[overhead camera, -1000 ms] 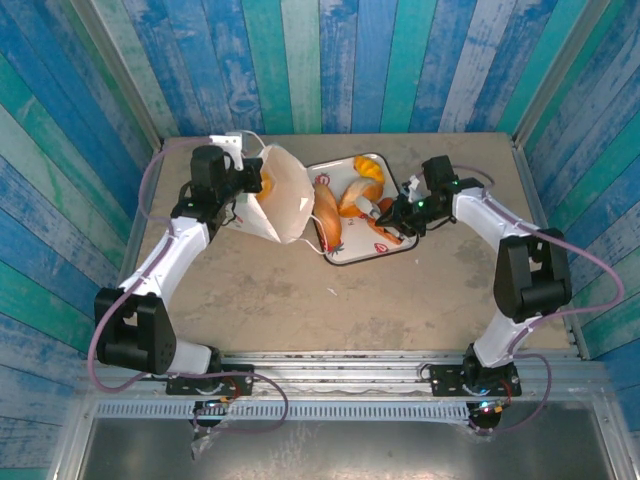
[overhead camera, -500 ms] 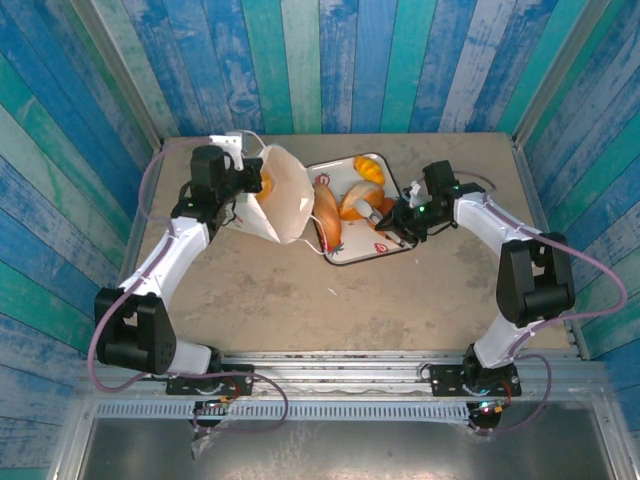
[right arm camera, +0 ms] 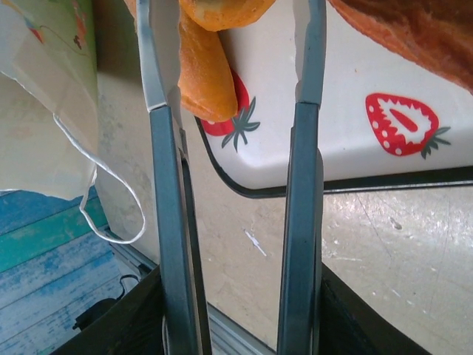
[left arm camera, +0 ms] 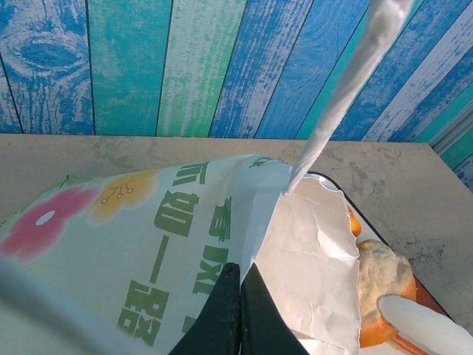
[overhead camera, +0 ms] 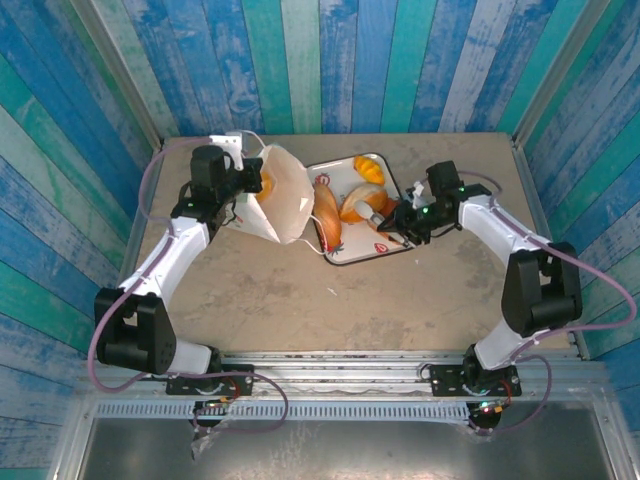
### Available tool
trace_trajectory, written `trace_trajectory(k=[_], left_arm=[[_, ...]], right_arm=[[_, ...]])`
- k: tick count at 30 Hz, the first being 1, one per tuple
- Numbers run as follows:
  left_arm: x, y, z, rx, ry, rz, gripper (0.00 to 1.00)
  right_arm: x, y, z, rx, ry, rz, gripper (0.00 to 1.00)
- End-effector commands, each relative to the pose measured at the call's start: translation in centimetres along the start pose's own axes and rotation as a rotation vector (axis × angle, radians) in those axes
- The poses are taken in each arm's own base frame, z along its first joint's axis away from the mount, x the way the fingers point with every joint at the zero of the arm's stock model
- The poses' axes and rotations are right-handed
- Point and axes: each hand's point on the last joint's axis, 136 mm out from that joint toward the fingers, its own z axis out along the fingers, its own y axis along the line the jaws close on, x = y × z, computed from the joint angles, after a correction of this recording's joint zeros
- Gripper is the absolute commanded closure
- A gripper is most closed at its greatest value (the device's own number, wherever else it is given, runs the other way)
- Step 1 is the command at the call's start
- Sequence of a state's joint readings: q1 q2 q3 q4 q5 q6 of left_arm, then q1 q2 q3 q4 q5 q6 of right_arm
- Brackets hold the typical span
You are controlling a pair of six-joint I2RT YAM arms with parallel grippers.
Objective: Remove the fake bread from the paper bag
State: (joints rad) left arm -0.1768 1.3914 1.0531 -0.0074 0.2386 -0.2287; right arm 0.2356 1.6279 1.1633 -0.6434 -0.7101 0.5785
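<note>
A white strawberry-print tray (overhead camera: 352, 252) lay on the table (overhead camera: 300, 300), and glossy golden-brown toy breads (overhead camera: 328, 215) were seen on it. Just left of the tray, a white paper bag (overhead camera: 285, 200) was pinched at its rim by the closed left gripper (left arm camera: 240, 270). At the tray's right edge, metal tongs (right arm camera: 162, 222), arms parted, were clasped by the right gripper (overhead camera: 403, 217).

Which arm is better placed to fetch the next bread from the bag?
Right, probably: the right gripper holds the tongs over the tray; the left gripper pinches the paper bag open.

Tongs (right arm camera: 303, 185) and fake bread (right arm camera: 211, 74) partly beyond right wrist view's top edge.
</note>
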Motion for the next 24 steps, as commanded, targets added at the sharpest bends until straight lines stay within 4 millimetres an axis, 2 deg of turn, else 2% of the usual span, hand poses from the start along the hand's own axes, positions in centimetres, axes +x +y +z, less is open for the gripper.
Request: trace_trajectory(k=[1,7,12,15,20,24], left_arm=[[-2.3,-1.2,-1.5,0.03,-0.079,0.029,1.0],[-2.1,-1.1,-1.3,0.03,-0.075,0.025,1.0],[-2.2,-1.1,-1.4,0.031,-0.078,0.027,1.0],[-2.0,-1.1,-1.3,0.03,-0.075,0.024,1.0],[-2.0,-1.0,-1.4,0.025,-0.074,0.027,1.0],[-2.0,-0.9,-1.4,0.02,-0.072,0.029,1.0]], right_arm=[[1.5,0.7,-0.9,-0.013,0.015,-0.035,0.52],[2.1,0.4,-1.0,-0.006,0.026,-0.038,0.51],[1.8,0.5,-1.0,-0.001,0.018,-0.046,0.51],[1.2,0.2,-0.6,0.009,0.015,-0.04,0.55],[0.5,0.0,0.2,-0.004,0.001,-0.029,0.69],[-0.2,0.9,0.0,-0.05,-0.042,-0.043,0.75]])
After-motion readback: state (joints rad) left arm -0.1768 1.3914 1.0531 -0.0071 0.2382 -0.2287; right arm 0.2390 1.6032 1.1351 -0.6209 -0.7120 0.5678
